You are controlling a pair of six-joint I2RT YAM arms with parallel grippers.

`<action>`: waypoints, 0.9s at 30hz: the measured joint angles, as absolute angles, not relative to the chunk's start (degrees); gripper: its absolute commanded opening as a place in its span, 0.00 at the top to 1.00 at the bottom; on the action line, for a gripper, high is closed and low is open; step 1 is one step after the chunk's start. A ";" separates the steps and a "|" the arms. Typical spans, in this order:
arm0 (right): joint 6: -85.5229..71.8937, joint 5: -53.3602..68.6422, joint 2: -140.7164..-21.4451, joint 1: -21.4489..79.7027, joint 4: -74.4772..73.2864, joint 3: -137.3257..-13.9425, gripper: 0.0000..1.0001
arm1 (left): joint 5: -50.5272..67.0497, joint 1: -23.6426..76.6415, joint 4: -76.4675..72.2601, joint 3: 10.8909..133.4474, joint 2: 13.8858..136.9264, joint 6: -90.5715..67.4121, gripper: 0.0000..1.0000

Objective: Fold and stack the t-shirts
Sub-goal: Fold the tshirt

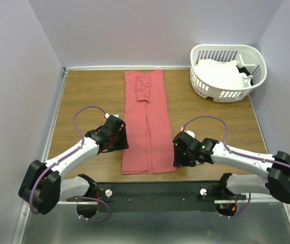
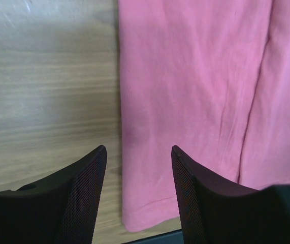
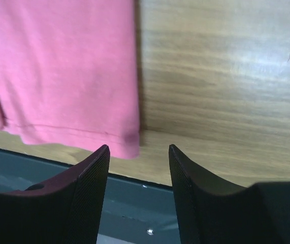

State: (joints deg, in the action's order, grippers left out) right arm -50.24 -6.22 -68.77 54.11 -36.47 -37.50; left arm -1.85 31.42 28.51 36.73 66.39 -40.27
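Note:
A coral-red t-shirt (image 1: 147,122) lies flat on the wooden table, folded into a long narrow strip that runs from the back edge to the front edge. A white t-shirt (image 1: 220,75) is bunched in the laundry basket. My left gripper (image 1: 124,136) hovers at the strip's left edge near its lower end, open, with the shirt's hem corner (image 2: 139,216) between its fingers (image 2: 86,193) and below them. My right gripper (image 1: 176,152) is open at the strip's lower right corner (image 3: 127,142), holding nothing.
The white slatted laundry basket (image 1: 201,84) stands at the back right corner. A dark metal rail (image 1: 155,193) runs along the table's front edge just below the shirt's hem. Bare wood (image 1: 89,91) lies on both sides of the strip.

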 measured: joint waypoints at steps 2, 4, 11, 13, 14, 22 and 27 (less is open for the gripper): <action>-50.37 -4.93 -68.38 53.34 -35.77 -36.12 0.42 | -1.67 32.10 29.30 36.73 67.24 -40.38 0.38; -50.52 -3.51 -68.47 52.64 -34.02 -34.52 0.43 | -1.56 32.77 29.98 36.73 67.94 -40.42 0.37; -50.63 0.58 -71.02 52.01 -28.67 -32.56 0.57 | -1.56 34.17 32.75 36.73 68.73 -40.75 0.34; -50.61 1.50 -72.05 52.01 -27.27 -32.67 0.61 | -1.56 34.30 33.12 36.73 68.88 -40.82 0.34; -50.61 2.02 -72.42 51.99 -26.76 -32.71 0.66 | -1.54 34.41 33.19 36.73 68.97 -40.86 0.34; -50.89 3.75 -72.73 51.66 -24.47 -31.48 0.98 | -1.41 36.47 33.71 36.73 70.08 -42.02 0.33; -50.50 3.73 -72.71 51.64 -24.47 -31.38 1.00 | -1.37 37.69 34.59 36.75 71.70 -42.54 0.34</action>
